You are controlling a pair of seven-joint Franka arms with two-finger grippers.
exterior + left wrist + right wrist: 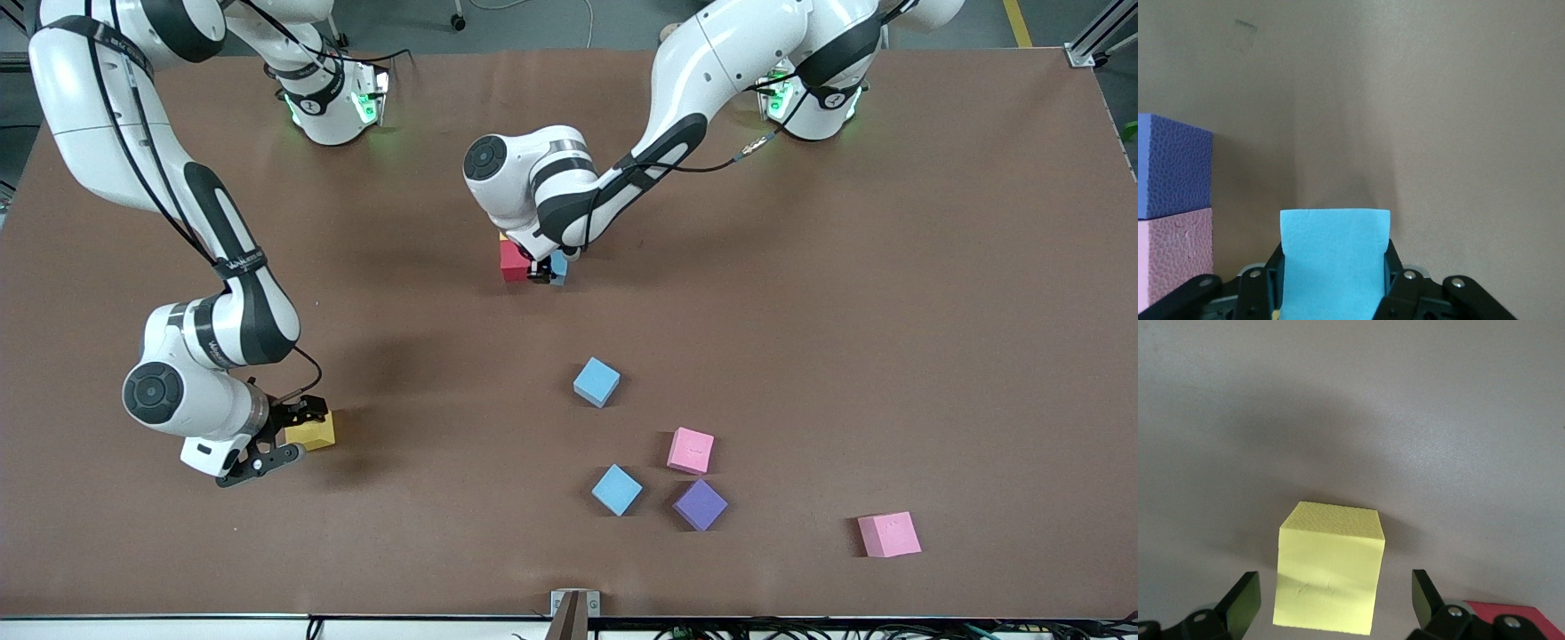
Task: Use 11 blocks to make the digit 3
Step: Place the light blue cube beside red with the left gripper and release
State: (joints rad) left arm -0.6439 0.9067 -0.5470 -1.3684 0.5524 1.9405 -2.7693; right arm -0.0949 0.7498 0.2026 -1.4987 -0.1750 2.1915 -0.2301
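Front view is showing you a task already under way. Nearest the camera, four loose blocks are lying toward the left arm's end: a pink one (888, 534) off alone, a purple one (700, 504), a blue one (616, 489) beside it, and a second pink (691, 450) just past them. Farther on, another blue block (596, 381) is sitting alone. At the right arm's end, the right gripper (286, 437) is hanging with fingers spread around a yellow block (312, 431), not yet clamping it. Farthest off, the left gripper (540, 272) is gripping a light blue block (558, 268) just beside a red block (513, 260), where the digit seems to be taking shape. You are looking at most of the figure left to build.
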